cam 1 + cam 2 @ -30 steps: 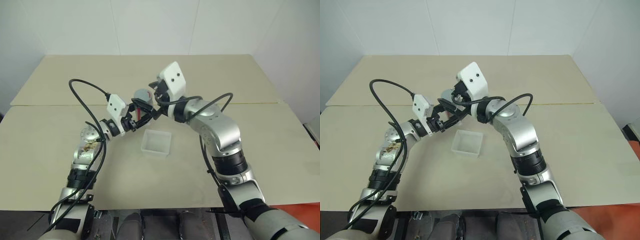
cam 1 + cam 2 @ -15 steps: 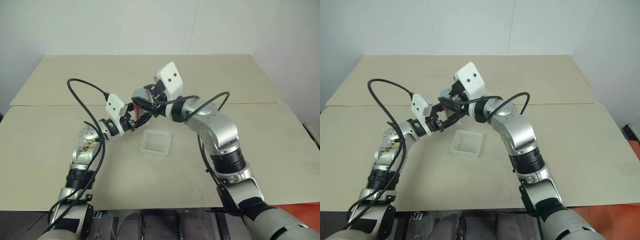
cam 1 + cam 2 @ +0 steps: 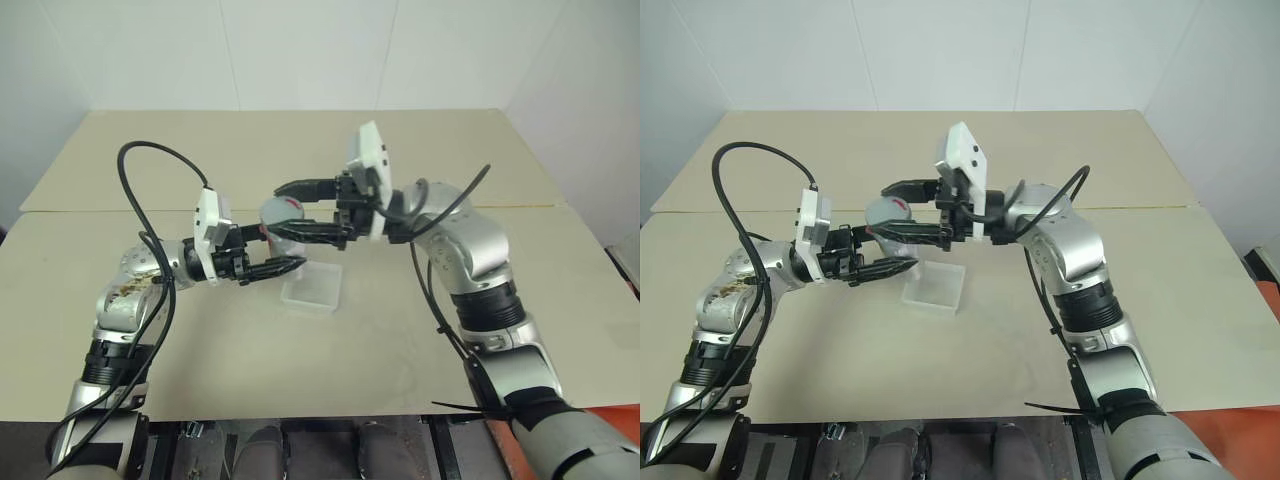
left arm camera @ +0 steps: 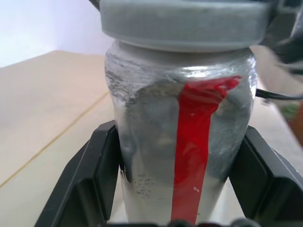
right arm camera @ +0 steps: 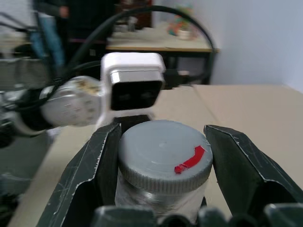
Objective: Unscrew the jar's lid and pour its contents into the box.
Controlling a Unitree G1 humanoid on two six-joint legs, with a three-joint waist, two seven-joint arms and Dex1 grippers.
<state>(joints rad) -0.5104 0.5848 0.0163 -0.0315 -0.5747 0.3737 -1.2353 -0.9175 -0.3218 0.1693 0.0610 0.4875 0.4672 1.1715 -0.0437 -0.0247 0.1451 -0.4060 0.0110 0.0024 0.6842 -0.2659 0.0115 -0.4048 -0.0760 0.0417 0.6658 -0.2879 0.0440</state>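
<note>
Both grippers met on one jar [image 3: 280,222] above the box [image 3: 312,287]: left gripper [image 3: 283,250] clamped its body, right gripper [image 3: 296,210] clenched the lid [image 3: 282,210].

From the left wrist, the lid looked seated.

From the right wrist, one lid, gripped; I judged twisting came next.

R gripper [image 3: 300,211] fingers now clamped on lid [image 5: 164,157]; both arms pulled back.

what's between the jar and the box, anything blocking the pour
Nothing visible stands between them. The jar is held in the air by the left gripper, just beside the box, which lies open on the table. The lid is not off yet: it sits on the jar with the right gripper shut on it.
</note>
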